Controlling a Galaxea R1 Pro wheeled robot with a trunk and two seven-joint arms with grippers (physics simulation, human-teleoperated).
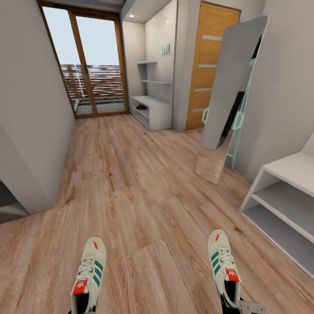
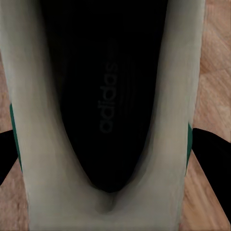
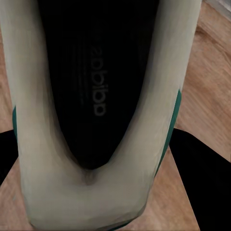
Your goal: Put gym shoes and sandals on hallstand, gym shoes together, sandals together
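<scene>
both grippers are clamped on gym shoes [image 1: 89, 274] [image 1: 223, 261]; drive steadily toward the hallstand [image 1: 150, 111] at upper centre, keeping them level.

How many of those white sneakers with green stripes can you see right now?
2. One gym shoe is at the lower left of the head view, held by the left gripper; the other is at the lower right, held by the right gripper.

From the head camera we look forward and down along the corridor floor [image 1: 131, 183] toward the glass door [image 1: 87, 65]. Each wrist camera sits very close above a gym shoe's heel opening, staring into the left gym shoe [image 2: 110, 120] and the right gym shoe [image 3: 96, 96]. We share both shoes and the planks with the head view.
</scene>
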